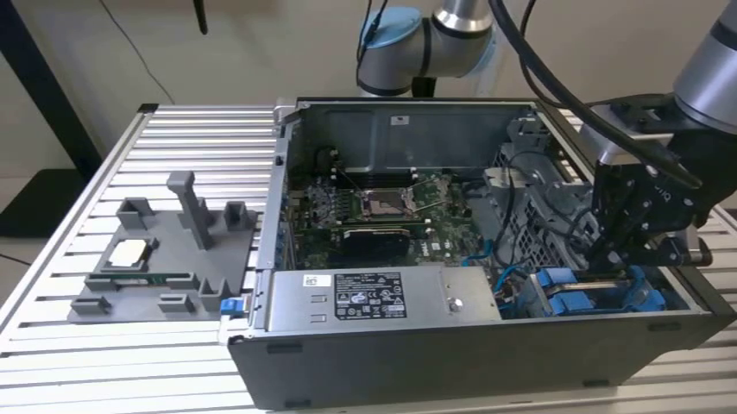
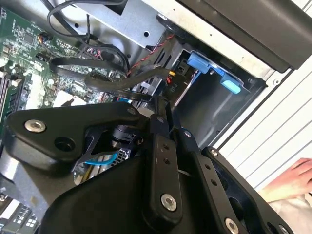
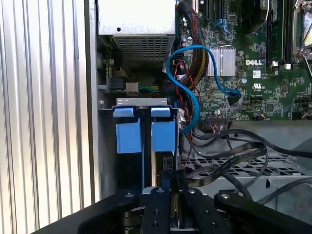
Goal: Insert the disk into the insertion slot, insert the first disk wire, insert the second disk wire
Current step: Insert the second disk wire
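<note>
My gripper (image 1: 600, 266) reaches down into the right end of the open computer case, at the insertion slot (image 1: 589, 298), a grey bay with blue fittings. In both wrist views the gripper (image 2: 162, 104) (image 3: 171, 178) has its fingers closed together on the end of a black flat disk wire (image 2: 117, 84) (image 3: 229, 163), close beside the slot (image 2: 214, 109) (image 3: 144, 102). Two blue carrier pieces stand upright in the bay. A narrow silver edge (image 3: 156, 166) shows under one; I cannot tell whether it is the disk.
The green motherboard (image 1: 381, 211) fills the case floor, with the grey power-supply box (image 1: 368, 297) in front. A blue cable (image 3: 187, 87) and a perforated cage (image 3: 253, 170) crowd the bay. A grey parts fixture (image 1: 161, 259) sits at the exterior view's left. A person's hand (image 2: 292, 180) rests outside the case.
</note>
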Robot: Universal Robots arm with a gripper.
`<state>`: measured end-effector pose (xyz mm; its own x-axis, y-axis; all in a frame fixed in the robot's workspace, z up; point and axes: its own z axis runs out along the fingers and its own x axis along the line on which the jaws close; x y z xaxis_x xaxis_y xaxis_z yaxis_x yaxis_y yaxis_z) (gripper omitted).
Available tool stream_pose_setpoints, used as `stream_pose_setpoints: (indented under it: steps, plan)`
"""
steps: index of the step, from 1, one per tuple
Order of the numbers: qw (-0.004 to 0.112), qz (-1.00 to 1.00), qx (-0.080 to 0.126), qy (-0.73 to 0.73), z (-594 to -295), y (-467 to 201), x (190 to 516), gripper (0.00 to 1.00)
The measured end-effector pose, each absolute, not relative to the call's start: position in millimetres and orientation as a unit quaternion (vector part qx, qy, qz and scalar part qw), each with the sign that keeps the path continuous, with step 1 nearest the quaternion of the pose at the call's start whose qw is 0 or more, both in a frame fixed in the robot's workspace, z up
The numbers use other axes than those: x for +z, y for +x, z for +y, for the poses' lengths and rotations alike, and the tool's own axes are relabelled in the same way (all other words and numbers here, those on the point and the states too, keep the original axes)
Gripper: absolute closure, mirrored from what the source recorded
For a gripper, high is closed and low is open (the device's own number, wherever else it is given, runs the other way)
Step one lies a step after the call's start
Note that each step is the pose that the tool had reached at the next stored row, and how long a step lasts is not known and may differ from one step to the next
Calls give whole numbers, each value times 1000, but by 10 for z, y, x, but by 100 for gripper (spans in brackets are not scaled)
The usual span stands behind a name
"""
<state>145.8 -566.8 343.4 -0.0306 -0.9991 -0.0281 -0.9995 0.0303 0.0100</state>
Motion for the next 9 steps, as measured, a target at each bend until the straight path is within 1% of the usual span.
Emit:
stream_pose_setpoints:
  steps: [9]
  plan:
    - [6,718,13,-696,-5661,1458,3373,84]
